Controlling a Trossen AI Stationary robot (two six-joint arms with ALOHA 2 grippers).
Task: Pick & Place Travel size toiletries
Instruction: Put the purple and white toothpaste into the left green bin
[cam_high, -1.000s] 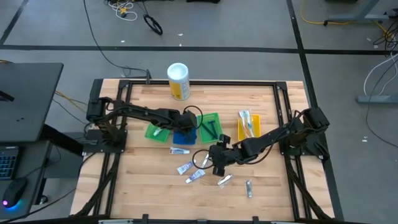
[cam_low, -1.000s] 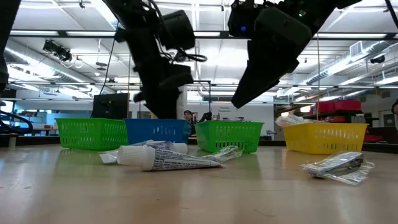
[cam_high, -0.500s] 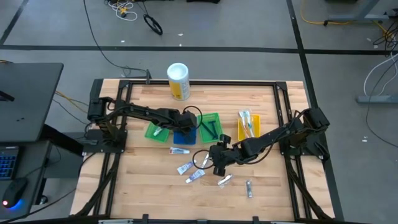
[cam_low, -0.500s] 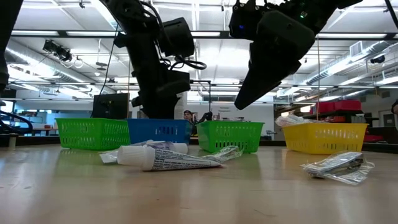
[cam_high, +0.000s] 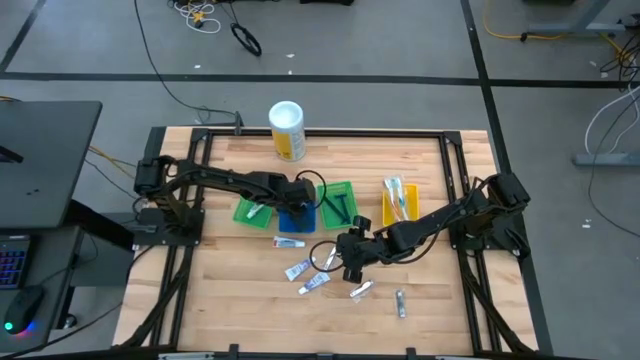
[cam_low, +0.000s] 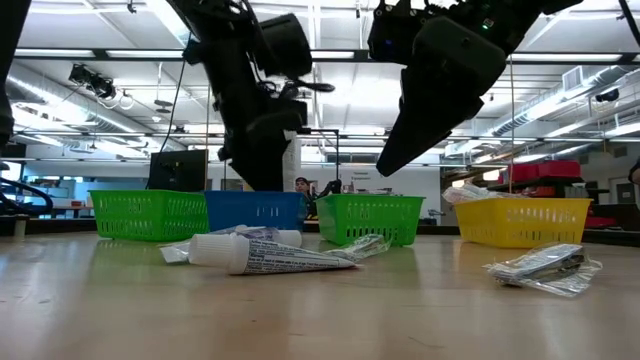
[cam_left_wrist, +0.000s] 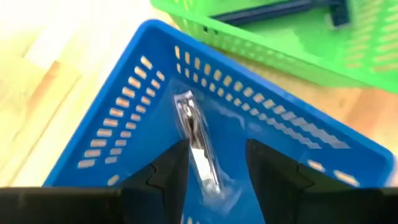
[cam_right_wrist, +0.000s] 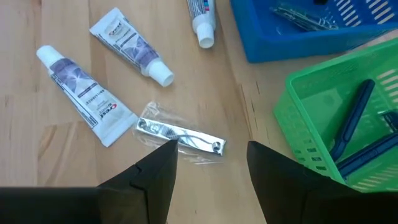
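Observation:
My left gripper (cam_left_wrist: 214, 171) hangs open over the blue tray (cam_high: 297, 222). A silvery nail clipper in clear wrap (cam_left_wrist: 196, 143) lies on the tray's floor, below the gap between the fingers. My right gripper (cam_right_wrist: 211, 174) is open above a second wrapped clipper (cam_right_wrist: 180, 135), which lies flat on the wood. Beside it lie two white-and-blue tubes (cam_right_wrist: 78, 93) (cam_right_wrist: 130, 46), and a third tube (cam_right_wrist: 202, 15) lies by the blue tray. In the green tray (cam_right_wrist: 323, 118) there are dark blue razors (cam_right_wrist: 351, 127).
A second green tray (cam_high: 250, 210) and a yellow tray holding pale toothbrushes (cam_high: 400, 200) flank the row of trays. The tall white-and-yellow canister (cam_high: 287, 130) stands at the far edge. Two more wrapped items (cam_high: 361, 290) (cam_high: 401, 303) lie toward the near edge.
My left wrist has rolled a little above the blue tray. My right arm has kept still.

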